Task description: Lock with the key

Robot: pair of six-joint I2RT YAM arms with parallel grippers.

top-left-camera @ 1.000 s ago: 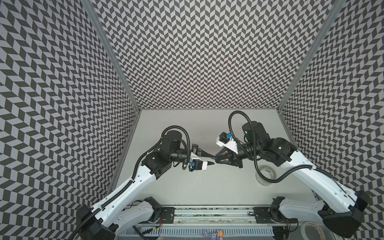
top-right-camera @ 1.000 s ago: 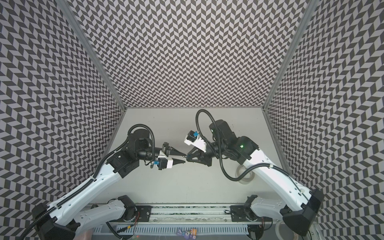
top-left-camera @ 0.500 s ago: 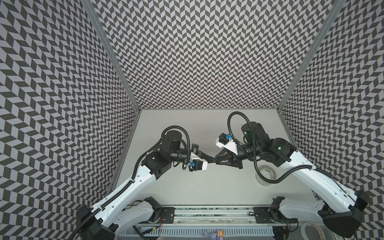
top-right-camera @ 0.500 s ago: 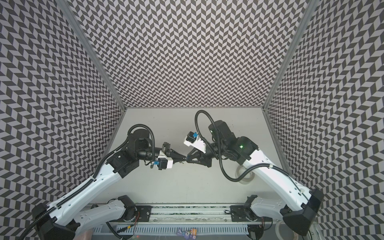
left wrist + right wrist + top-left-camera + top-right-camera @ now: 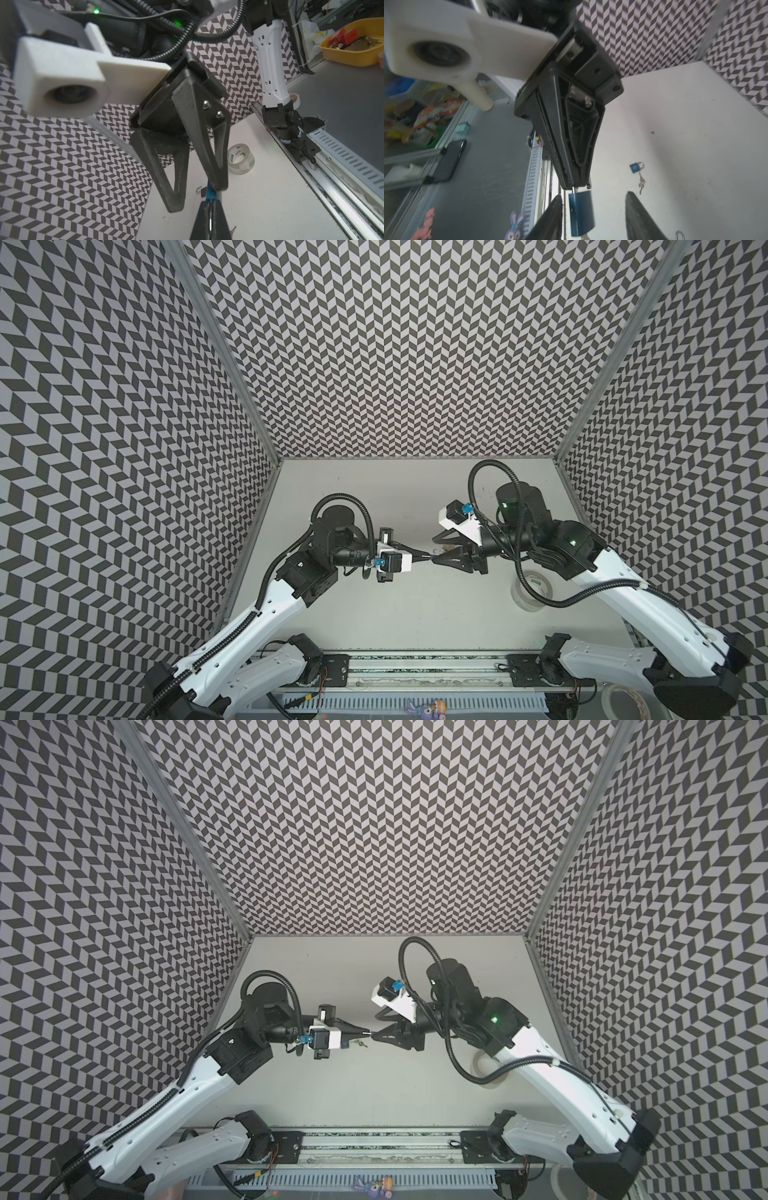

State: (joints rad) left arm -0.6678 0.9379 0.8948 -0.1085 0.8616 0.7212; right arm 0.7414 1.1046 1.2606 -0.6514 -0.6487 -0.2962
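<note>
One blue padlock (image 5: 581,214) hangs in the air over the middle of the table (image 5: 374,614), about midway between its left and right edges. Its body is plain blue, flat-sided and rectangular, slightly tilted, with a silver shackle at the end nearest the left hand (image 5: 575,184).

The left hand is clamped tight on that shackle and carries the lock. The right hand (image 5: 593,196) faces it tip to tip. Its fingers are parted to a middling width and grip nothing. The lock's body stands between them, close against one finger (image 5: 554,209) and well apart from the other. Whether the near finger touches it cannot be told, and whether a key sits in this lock cannot be told either.

A second blue padlock (image 5: 636,167) lies flat on the table beneath the hands, with a small bunch of keys (image 5: 641,185) just at its base. A roll of clear tape (image 5: 532,589) stands near the table's right edge, toward the front.

Off the table, past its front rail, the left wrist view shows a yellow tub (image 5: 349,57). It holds red packets and dark small parts too blurred to name.
</note>
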